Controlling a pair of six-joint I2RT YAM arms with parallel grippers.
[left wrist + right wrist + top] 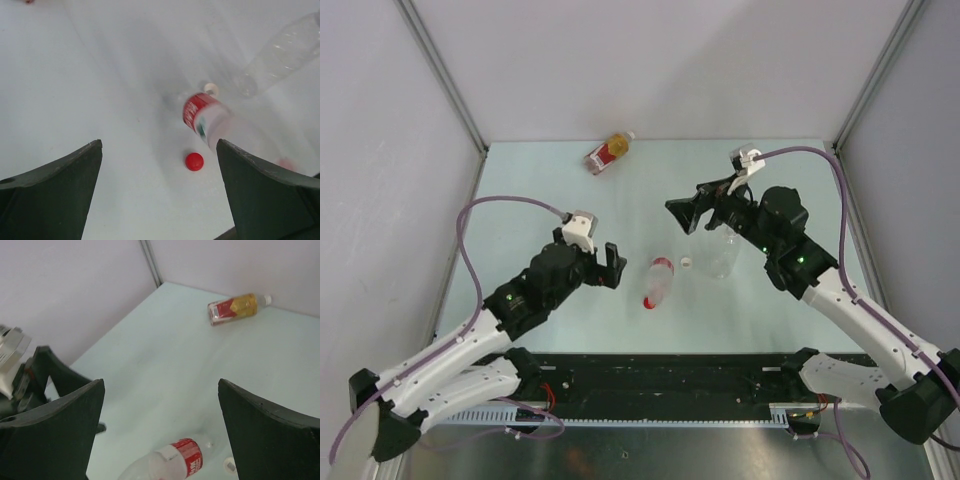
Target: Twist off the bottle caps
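Note:
The bottle with the red-white label (658,282) is tilted mid-table, also in the left wrist view (206,116) and the right wrist view (172,463). A red cap (194,161) lies loose beside it. A white cap (687,263) lies loose between it and the clear unlabelled bottle (723,254). The amber bottle (609,152) lies at the far edge with a white cap (267,299) on its neck. My left gripper (610,265) is open and empty, left of the labelled bottle. My right gripper (695,213) is open and empty, raised behind the clear bottle.
Grey walls with metal corner posts (445,80) close in the pale table (540,190) on three sides. A black rail (670,372) runs along the near edge between the arm bases.

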